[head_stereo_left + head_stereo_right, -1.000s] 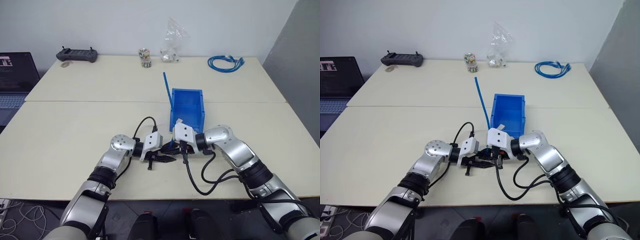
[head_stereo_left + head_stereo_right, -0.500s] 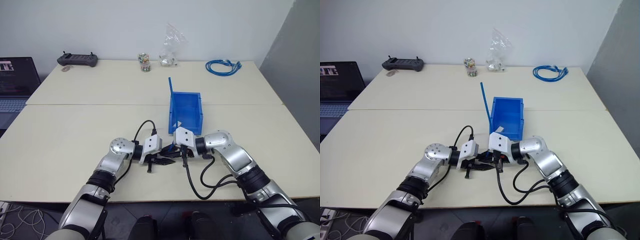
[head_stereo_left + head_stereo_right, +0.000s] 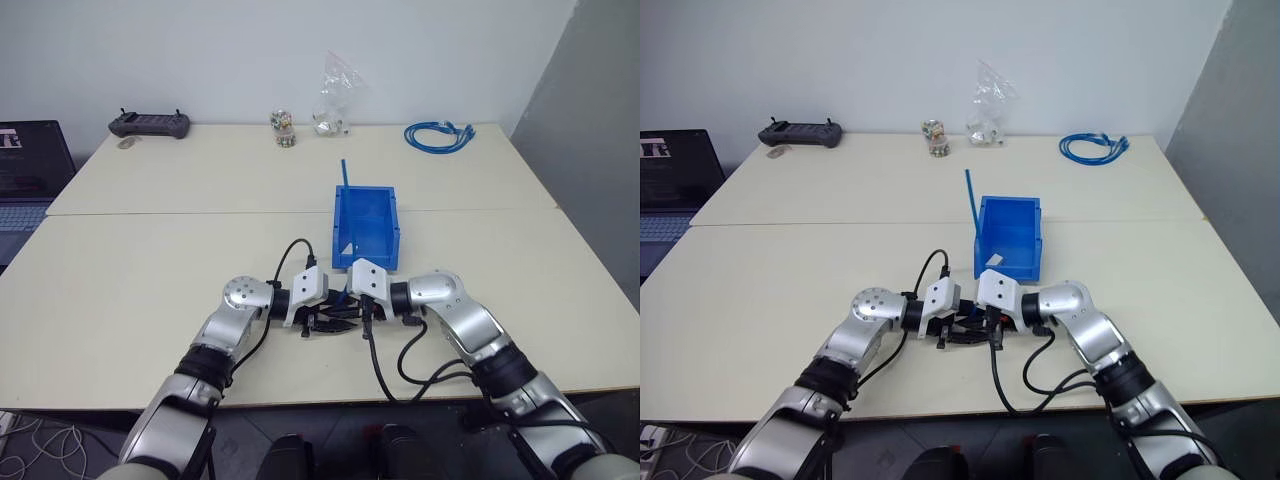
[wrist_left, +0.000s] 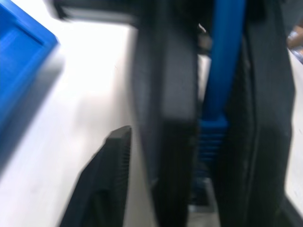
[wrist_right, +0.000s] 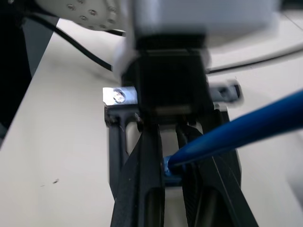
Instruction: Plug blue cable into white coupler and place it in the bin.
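Note:
The blue cable (image 3: 344, 172) rises straight up from my right gripper (image 3: 333, 313), past the far left corner of the bin (image 3: 393, 230). In the right wrist view that gripper is shut on the cable's plug (image 5: 165, 169). My left gripper (image 3: 334, 326) faces it from the left at the table's near middle. Its fingers (image 4: 100, 182) stand spread on either side of the right gripper's fingers, so it is open and holds nothing. The white coupler is hidden among the crowded fingers. The bin lies just beyond both grippers.
At the table's far edge lie a coil of blue cables (image 3: 438, 134), a clear plastic bag (image 3: 333, 95), a small jar (image 3: 283, 127) and a black controller (image 3: 149, 123). A laptop (image 3: 25, 170) stands at the left. Black wrist leads (image 3: 385, 365) loop over the near edge.
My left gripper's fingers have spread apart beside the right gripper. The right gripper keeps its grip on the cable. The whole picture has shifted with the camera.

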You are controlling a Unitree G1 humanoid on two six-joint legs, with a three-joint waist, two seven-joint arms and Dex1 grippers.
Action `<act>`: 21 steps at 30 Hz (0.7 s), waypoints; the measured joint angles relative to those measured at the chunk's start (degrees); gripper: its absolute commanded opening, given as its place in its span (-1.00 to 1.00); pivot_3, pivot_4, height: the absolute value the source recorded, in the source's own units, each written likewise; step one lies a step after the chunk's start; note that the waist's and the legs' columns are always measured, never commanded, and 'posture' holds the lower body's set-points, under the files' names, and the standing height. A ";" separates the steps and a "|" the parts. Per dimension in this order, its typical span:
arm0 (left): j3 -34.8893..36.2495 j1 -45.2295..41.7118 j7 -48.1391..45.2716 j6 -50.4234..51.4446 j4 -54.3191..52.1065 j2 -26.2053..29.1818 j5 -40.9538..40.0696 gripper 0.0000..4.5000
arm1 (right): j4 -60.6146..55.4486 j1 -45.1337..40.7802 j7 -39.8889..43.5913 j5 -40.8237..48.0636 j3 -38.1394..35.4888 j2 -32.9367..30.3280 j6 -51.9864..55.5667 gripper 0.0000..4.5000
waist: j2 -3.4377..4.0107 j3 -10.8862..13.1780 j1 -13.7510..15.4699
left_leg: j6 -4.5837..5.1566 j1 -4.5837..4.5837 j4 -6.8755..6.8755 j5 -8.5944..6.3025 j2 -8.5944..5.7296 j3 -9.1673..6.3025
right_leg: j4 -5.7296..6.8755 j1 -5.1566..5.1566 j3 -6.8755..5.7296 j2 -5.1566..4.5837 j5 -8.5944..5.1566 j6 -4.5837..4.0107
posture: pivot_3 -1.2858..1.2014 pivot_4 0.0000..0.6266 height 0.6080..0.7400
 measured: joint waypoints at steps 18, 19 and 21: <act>16.17 12.58 46.87 35.82 -46.88 -10.12 -8.53 1.00 | 26.17 -39.44 -23.26 17.52 -27.93 6.44 41.83 -0.42 | 0.10 0.60 0.25 | -0.01 -0.19 -0.08 0.01 -0.13 0.01 | -0.04 -0.13 -0.01 -0.02 0.00 -0.04 | 0.03 -0.52 1.00; 15.29 13.35 49.73 36.14 -48.08 -12.25 -7.97 1.00 | 33.66 -41.51 -23.41 15.10 -26.45 6.35 37.45 -0.30 | 0.08 0.61 0.23 | -0.01 -0.22 -0.08 0.01 -0.14 0.05 | -0.10 -0.13 0.01 -0.02 0.00 -0.04 | 0.03 -0.52 1.00; 13.19 14.74 51.75 36.46 -49.23 -13.38 -7.56 1.00 | 39.73 -43.02 -22.88 12.79 -24.58 6.39 33.64 -0.11 | 0.08 0.61 0.22 | -0.01 -0.28 -0.08 0.00 -0.13 0.07 | -0.13 -0.16 0.04 -0.04 0.00 -0.04 | 0.03 -0.52 1.00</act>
